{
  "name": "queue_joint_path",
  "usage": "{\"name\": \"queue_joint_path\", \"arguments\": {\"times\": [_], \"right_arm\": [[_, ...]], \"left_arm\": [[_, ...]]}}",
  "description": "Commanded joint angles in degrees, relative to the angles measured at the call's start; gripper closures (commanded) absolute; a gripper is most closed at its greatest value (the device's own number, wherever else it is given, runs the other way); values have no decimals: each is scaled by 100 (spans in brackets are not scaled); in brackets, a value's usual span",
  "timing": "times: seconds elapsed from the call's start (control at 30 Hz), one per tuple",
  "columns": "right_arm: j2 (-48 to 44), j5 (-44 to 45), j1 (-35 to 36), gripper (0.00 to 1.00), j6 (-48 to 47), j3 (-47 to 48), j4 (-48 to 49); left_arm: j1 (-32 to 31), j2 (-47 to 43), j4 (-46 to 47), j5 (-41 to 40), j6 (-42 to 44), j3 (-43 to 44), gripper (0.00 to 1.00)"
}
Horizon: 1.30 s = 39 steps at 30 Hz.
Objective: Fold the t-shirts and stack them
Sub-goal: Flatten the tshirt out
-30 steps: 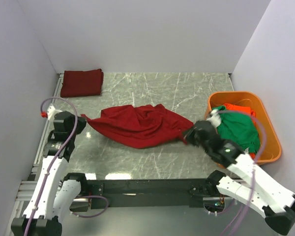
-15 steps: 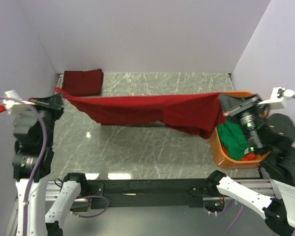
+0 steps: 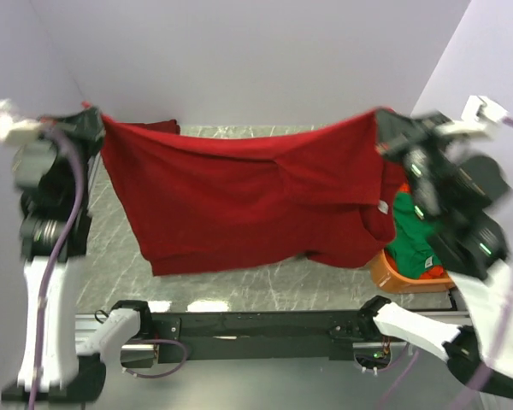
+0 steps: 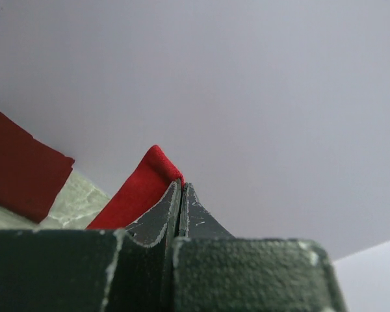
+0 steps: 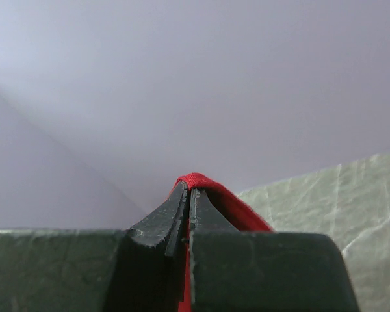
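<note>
A crimson t-shirt (image 3: 248, 196) hangs spread wide in the air between my two grippers, high above the table. My left gripper (image 3: 92, 120) is shut on its left top corner, whose edge shows in the left wrist view (image 4: 143, 185) beside the pinched gripper (image 4: 181, 188). My right gripper (image 3: 383, 120) is shut on the right top corner, where red cloth (image 5: 201, 181) wraps the gripper tip (image 5: 188, 188). A folded crimson t-shirt (image 3: 162, 126) lies at the back left, mostly hidden; it also shows in the left wrist view (image 4: 19, 169). A green t-shirt (image 3: 410, 235) and an orange-red one (image 3: 429, 263) sit in the tub.
The orange plastic tub (image 3: 393, 275) stands at the right edge of the marble table (image 3: 265, 282). White walls close in the back and both sides. The black base rail (image 3: 239, 325) runs along the near edge.
Both grippers have risen and the shirt has gone from a bunched heap on the table to a stretched band, then to a wide hanging sheet that now covers most of the table.
</note>
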Motion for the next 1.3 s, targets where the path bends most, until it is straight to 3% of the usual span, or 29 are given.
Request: {"name": "queue_joint_path", "arguments": {"times": [0.0, 0.03, 0.13, 0.2, 0.4, 0.53, 0.6, 0.73, 0.8, 0.9, 1.03, 1.17, 1.27], "right_arm": [[1136, -969, -1032, 100, -164, 350, 1050], [1402, -1844, -1282, 100, 133, 474, 1164], [2483, -2632, -1759, 100, 207, 1272, 1340], [3254, -2967, -1882, 100, 189, 1999, 1506], [4996, -3540, -2163, 100, 110, 4494, 1718], [4983, -3470, -2278, 100, 267, 4598, 2348], [4668, -3444, -2304, 100, 365, 4082, 2614], [4087, -3435, -2313, 100, 584, 2895, 2633], [3612, -3382, -2313, 100, 742, 1745, 2869], [3050, -3390, -2322, 100, 1049, 276, 2722], [2566, -3933, -2348, 100, 1577, -1411, 2290], [2074, -4076, -2330, 100, 1824, -3641, 2290], [2143, -4006, -2322, 100, 1614, -4358, 1851]], "left_arm": [[31, 927, 1075, 68, 192, 181, 99], [39, 1131, 1443, 103, 245, 216, 99], [109, 2089, 2102, 312, 254, 679, 99], [154, 2929, 2368, 471, 237, 1032, 99], [733, 4987, 2642, 1438, -220, 3342, 99], [1128, 5466, 2598, 1966, -379, 4634, 99], [1260, 5388, 2668, 2150, -431, 4664, 99], [1560, 4870, 2914, 2283, -555, 3605, 99], [1647, 4492, 3046, 2422, -651, 3005, 99], [1683, 3869, 3063, 2467, -800, 1609, 99], [1692, 2954, 3231, 2231, -1082, -1102, 99], [1683, 2111, 2977, 2003, -1301, -2980, 99], [1683, 1705, 2923, 1756, -1381, -4255, 99]]}}
